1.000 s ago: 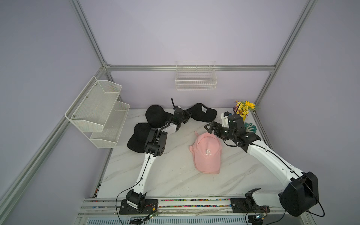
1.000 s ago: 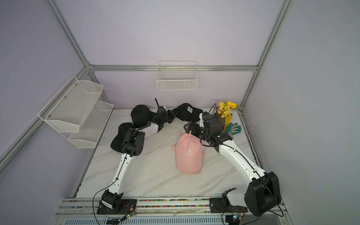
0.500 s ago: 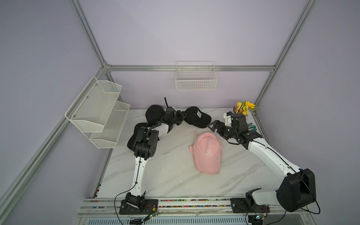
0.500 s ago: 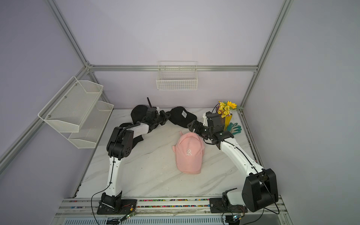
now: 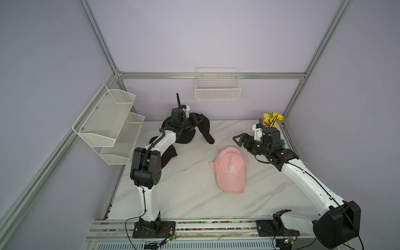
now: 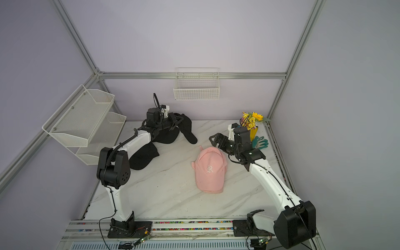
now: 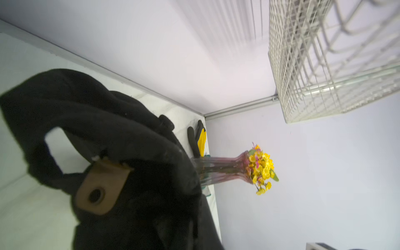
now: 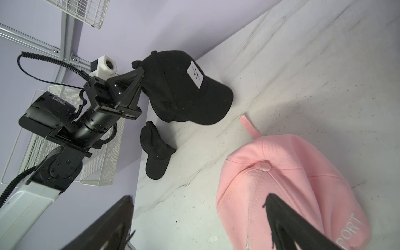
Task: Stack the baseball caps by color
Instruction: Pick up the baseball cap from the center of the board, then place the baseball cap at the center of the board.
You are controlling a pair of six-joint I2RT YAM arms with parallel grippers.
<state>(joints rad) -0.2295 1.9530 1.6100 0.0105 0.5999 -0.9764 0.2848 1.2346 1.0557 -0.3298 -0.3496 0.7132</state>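
Robot lab test cell, aluminium frame (image 5: 212, 75), plain lilac walls (image 5: 205, 32), marble-look tabletop (image 5: 184, 194), mounting rail (image 5: 216, 226)

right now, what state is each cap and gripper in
black fabric cap with white tag, held by its back, brim drooping
left gripper, shut on that cap
right gripper, open, holding nothing
pale pink fabric caps, stacked on table
plain black fabric cap, lying loose on table

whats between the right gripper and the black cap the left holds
Only bare table between right gripper and held black cap, in both top views.
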